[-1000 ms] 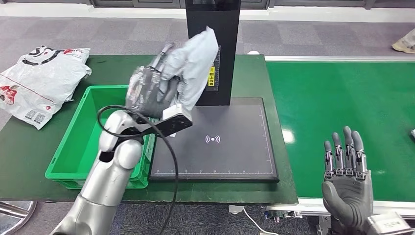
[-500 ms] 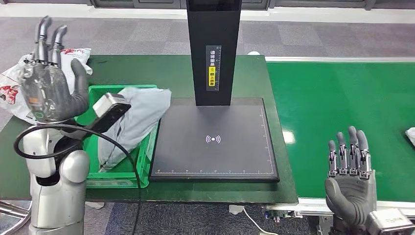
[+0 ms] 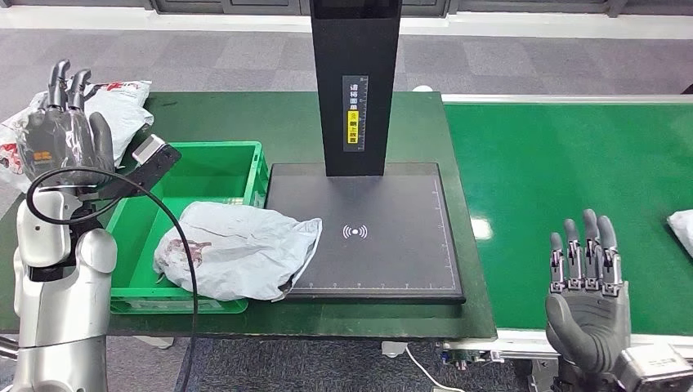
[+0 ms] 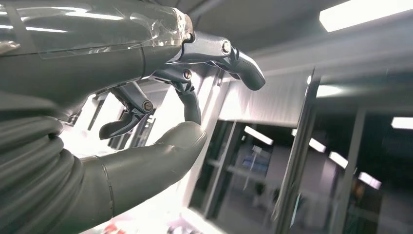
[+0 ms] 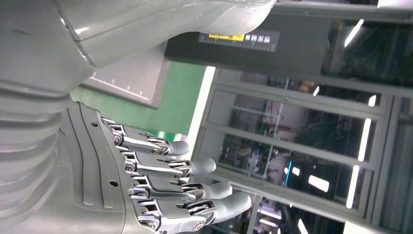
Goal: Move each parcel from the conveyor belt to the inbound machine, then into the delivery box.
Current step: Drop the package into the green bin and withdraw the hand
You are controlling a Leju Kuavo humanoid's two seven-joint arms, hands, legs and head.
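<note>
A crumpled grey parcel lies across the right rim of the green delivery box, one end spilling onto the black inbound machine's scan plate. My left hand is raised over the table's left end, well left of the box, fingers apart and holding nothing; the left wrist view shows the left hand empty. My right hand hovers open, palm up, at the near edge of the green conveyor belt. Another white parcel peeks in at the belt's right edge.
The machine's black post stands upright behind the scan plate. White printed bags lie on the dark green table at the far left. A cable loops from my left wrist over the box.
My left hand let go of the grey parcel, which dropped onto the box's right rim, and the hand swung left and up. The right hand stayed put. A white parcel edged in on the belt.
</note>
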